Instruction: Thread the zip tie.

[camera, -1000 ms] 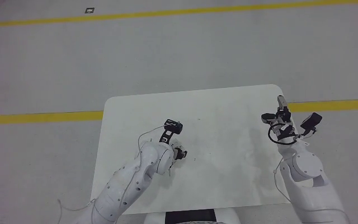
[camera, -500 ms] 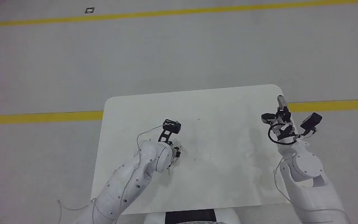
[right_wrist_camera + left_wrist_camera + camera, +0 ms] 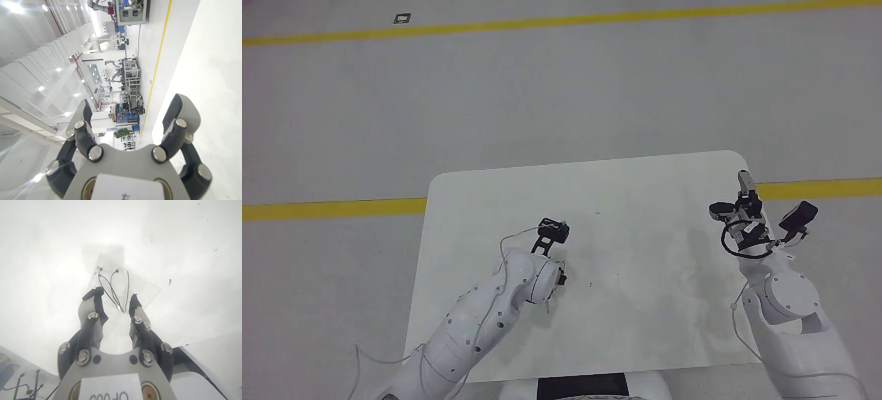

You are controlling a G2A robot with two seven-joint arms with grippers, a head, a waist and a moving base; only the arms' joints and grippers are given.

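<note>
Several thin black zip ties point(image 3: 113, 289) lie in a loose bundle on a clear plastic bag point(image 3: 145, 289) on the white table point(image 3: 642, 200). My left gripper point(image 3: 116, 294) hangs open just above them, its black-taped fingertips either side of the ties' pointed ends. From above, this gripper point(image 3: 558, 279) is over the table's near-left part. My right gripper point(image 3: 130, 106) is open with nothing between its fingers and faces out into the room. It sits at the table's right edge point(image 3: 739, 196).
A tiny black scrap point(image 3: 169, 281) lies on the table just past the bag. The table's rounded far-right corner point(image 3: 737, 160) is close to the right arm. Grey floor with yellow lines point(image 3: 332, 210) surrounds the table.
The left wrist has come down slightly, ending over much the same spot on the table. The right arm has not moved.
</note>
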